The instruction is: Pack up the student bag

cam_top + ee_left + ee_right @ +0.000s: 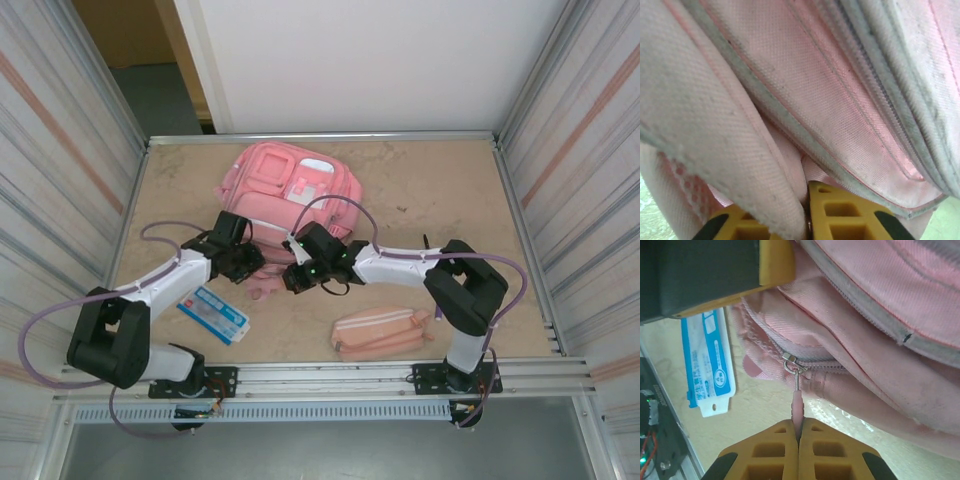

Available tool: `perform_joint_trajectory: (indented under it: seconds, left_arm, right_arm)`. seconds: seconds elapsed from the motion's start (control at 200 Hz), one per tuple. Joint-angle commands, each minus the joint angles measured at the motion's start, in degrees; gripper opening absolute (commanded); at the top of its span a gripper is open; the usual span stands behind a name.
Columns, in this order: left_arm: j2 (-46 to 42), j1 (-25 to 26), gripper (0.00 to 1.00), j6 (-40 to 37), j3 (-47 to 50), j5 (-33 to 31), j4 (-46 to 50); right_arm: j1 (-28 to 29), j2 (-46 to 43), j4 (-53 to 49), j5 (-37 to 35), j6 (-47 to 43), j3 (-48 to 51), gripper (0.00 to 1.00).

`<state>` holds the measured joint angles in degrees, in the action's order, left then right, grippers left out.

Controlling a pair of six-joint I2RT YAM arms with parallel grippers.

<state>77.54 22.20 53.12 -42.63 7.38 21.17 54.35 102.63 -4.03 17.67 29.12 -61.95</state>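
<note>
Student bag (pixel 290 185): brace with the left gripper (pixel 802 215), clamped on its fabric, while the right gripper (pixel 799 435), pinching the zipper pull (pixel 797 407), draws straight.

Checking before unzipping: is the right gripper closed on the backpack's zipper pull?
Shut: the right gripper pinches the pink zipper pull, jaws together.

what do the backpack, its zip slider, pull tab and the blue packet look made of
Student bag: matte woven fabric, likely polyester or nylon; a fine grid weave and stitched grey-white trim show.
Zipper slider: metal, by its silvery shine.
Pull tab: pink, probably soft rubber or plastic.
Blue and white packet: smooth printed plastic film, apparently.
</note>
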Motion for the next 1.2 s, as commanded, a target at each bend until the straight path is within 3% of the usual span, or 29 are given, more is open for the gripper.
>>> perform_joint_trajectory:
  seconds: [0.0,0.376,0.596,0.747,0.997,1.193]
  left_arm:
    - [-3.66,0.08,0.00,-4.89,-3.12,-2.70,-0.79]
    - [-7.82,-0.15,0.00,-13.83,-7.21,1.89,1.24]
    - [-6.46,-0.86,0.00,-14.93,-7.05,2.74,1.33]
    - [-6.81,-1.51,0.00,-15.33,-5.73,4.55,-0.42]
    - [-7.87,-5.43,0.00,-15.42,-5.94,11.67,0.04]
    - [-8.04,-6.64,0.00,-16.09,-6.09,17.43,0.74]
  right_arm:
    - [-0.86,-2.12,-3.23,-2.05,-0.47,2.51,0.00]
    - [-8.71,-8.06,-7.04,-9.45,-3.81,8.87,0.00]
    - [-13.20,-11.56,-10.40,-9.48,-6.24,9.59,0.00]
    - [-16.48,-12.87,-11.75,-13.44,-8.73,10.65,0.00]
    - [-27.18,-9.05,-8.25,-14.02,-10.58,10.00,0.00]
    - [-32.00,-4.85,-6.26,-13.49,-12.52,6.84,0.00]
